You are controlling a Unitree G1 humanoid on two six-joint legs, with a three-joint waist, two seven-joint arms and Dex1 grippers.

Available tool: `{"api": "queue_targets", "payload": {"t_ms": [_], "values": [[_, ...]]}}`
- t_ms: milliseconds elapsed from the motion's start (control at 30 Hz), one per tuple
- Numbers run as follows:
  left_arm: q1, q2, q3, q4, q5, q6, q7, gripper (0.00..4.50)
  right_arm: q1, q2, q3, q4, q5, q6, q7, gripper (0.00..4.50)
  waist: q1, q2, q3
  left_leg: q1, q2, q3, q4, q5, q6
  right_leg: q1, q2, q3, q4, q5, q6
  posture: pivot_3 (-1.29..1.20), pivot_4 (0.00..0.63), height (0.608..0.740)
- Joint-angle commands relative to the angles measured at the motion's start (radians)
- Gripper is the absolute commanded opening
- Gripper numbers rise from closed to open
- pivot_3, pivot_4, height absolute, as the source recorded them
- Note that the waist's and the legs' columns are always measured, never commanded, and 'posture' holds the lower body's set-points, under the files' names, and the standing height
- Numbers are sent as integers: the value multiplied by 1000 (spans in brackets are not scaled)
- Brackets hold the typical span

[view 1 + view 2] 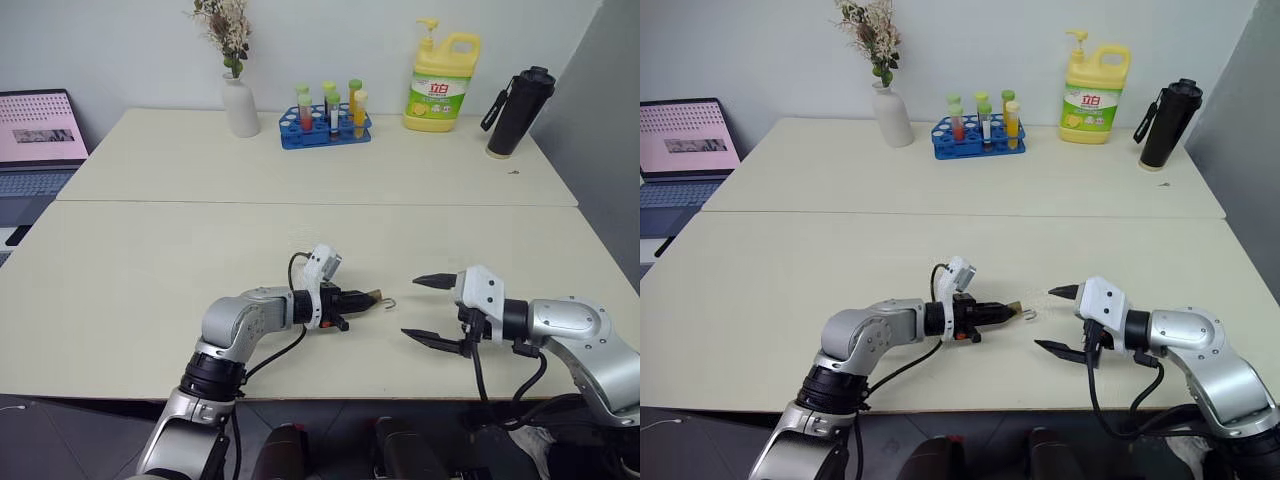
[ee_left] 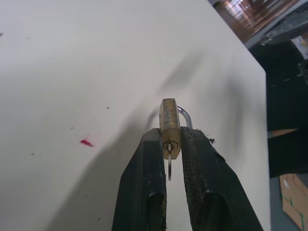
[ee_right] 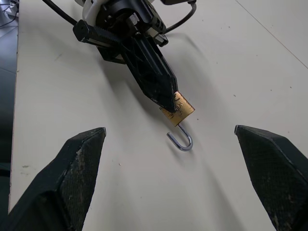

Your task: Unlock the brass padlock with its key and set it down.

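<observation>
On the left, my left pincer is clamped on the brass padlock, gripping the body by its sides just above the pale tabletop, near the front edge. The silver shackle has swung open and hooks out to the right, past the fingertips. In the left wrist view the key sits in the keyhole, its thin blade hanging between the two fingers. To the right, my right pincer hovers nearby with its fingers spread wide apart, holding nothing. I judge the lock opened and only the setting down left. The risk I see: the lock is tiny, so releasing while it hangs in the air could let it tumble or shake the key loose
</observation>
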Motion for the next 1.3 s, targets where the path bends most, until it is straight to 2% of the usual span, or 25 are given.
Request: {"api": "queue_targets", "payload": {"t_ms": [33, 300, 333, 467, 667, 867, 1100, 1300], "values": [[-6, -23, 9, 15, -11, 21, 14, 167, -1, 0, 13, -4, -27, -8, -19, 4500, 0, 0, 0, 0, 0, 0, 0, 0, 0, 0, 0, 0, 0, 0, 0, 0, 150, 740], [-45, -48, 22, 73, -1, 36, 30, 167, -2, -16, 19, 6, -48, 11, -20, 4500, 0, 0, 0, 0, -1, 0, 0, 0, 0, 0, 0, 0, 0, 0, 0, 0, 150, 740], [-49, -49, 25, 80, -1, 35, 30, 885, -2, -16, 18, 5, -47, 12, -21, 4500, 0, 0, 0, 0, -1, 0, 0, 0, 0, 0, 0, 0, 0, 0, 0, 0, 150, 740], [-62, -43, 20, 99, 10, 12, 20, 2099, 0, -14, 16, -1, -43, 21, -25, 4500, 0, 0, 0, 0, 0, 0, 0, 0, 0, 0, 0, 0, 0, 0, 0, 0, 150, 740], [-79, -8, 12, 78, 63, -120, -7, 3825, 2, -22, 9, -12, -35, 27, -19, 4500, 0, 0, 0, 0, -1, 0, 0, 0, 0, 0, 0, 0, 0, 0, 0, 0, 150, 740], [-29, 155, 9, -85, 136, -312, -92, 3825, -1, -40, -14, -17, -18, 34, -8, 4500, -1, 0, 0, 0, 0, 0, -1, 0, 0, -1, 1, 0, 0, 0, 0, 0, 150, 740], [176, 449, 24, -339, 223, -564, -268, 3825, 2, -69, -28, -5, 0, 19, 33, 4500, -2, 0, 0, 0, 1, 2, -2, 0, 0, -1, -3, 1, -2, -1, -1, 0, 150, 740], [331, 531, 113, -469, 147, -554, -303, 3825, 2, -78, -42, 24, 3, -5, 57, 4500, 5, 0, 1, 0, 1, 1, -2, 0, 0, -1, -6, 0, -2, -1, -2, 0, 150, 740]]}}
